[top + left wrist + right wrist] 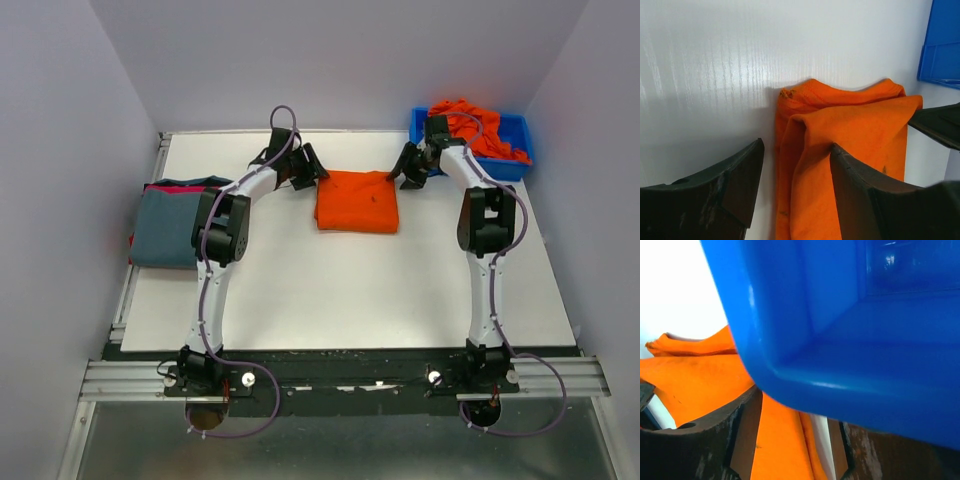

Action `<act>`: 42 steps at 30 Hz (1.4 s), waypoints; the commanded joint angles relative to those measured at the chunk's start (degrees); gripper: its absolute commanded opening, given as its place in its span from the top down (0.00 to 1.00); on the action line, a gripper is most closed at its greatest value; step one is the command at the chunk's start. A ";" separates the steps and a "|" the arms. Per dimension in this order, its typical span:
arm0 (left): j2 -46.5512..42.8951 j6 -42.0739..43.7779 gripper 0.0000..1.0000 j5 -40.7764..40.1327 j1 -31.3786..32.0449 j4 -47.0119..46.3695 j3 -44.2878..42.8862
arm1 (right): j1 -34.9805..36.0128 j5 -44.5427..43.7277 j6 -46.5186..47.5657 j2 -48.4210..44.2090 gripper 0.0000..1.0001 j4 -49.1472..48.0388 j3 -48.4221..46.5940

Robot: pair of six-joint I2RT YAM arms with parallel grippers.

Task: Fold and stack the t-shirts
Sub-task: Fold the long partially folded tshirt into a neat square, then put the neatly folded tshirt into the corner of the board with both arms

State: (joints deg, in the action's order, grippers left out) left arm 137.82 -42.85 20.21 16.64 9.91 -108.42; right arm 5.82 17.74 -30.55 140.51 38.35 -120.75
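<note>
Well, the folded orange t-shirt point(357, 201) is lying flat toward the far middle of the white table point(330, 290), and I am flanking it with both grippers. My left gripper point(303, 168) is hovering at the shirt's far left corner. In its wrist view my two fingers point(715, 192) are standing well apart and straddling the cloth's layered edge, one over bare table and the other over orange fabric, gripping nothing. My right gripper point(410, 165) is sitting at the shirt's far right corner. Its fingers point(700, 440) are spread apart too, with orange cloth and a strip of table showing between them, and they are clamping nothing that I can see. Just beside that wrist, the blue bin point(520, 160) is filling much of its view, and a crumpled heap of orange t-shirts point(478, 128) is spilling over the bin's top. Off at the table's left edge, a folded grey-blue t-shirt point(170, 228) is resting on a red-pink t-shirt point(185, 186), whose rim is peeking out at the far side.
</note>
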 commanded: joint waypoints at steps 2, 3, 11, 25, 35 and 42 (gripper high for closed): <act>3.59 -0.30 0.35 0.01 0.32 2.13 -3.81 | 0.94 -1.91 -2.41 4.51 0.44 3.13 -4.93; 4.03 -0.48 0.36 -0.08 0.32 1.87 -3.99 | 1.20 -2.44 -2.85 4.43 0.44 3.05 -5.02; 6.85 -1.97 0.41 -1.04 0.58 2.22 -6.63 | 2.96 -5.69 -4.43 4.69 0.60 3.40 -5.72; 8.27 -3.57 1.00 -0.96 0.85 1.52 -7.26 | 4.99 -6.05 -3.65 4.09 0.99 3.67 -6.97; -15.45 -1.09 1.00 -3.68 0.58 -11.03 30.50 | 6.56 -5.35 -2.85 -19.11 0.99 -8.28 31.76; -28.91 -2.50 1.00 -5.18 2.87 -17.47 52.76 | 8.41 -4.73 -4.79 -34.41 0.90 -17.16 57.53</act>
State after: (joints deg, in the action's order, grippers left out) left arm 113.73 -45.80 19.00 18.68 -5.74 -64.93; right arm 14.46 13.76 -34.85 112.03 25.78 -73.34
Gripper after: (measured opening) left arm 0.028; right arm 0.060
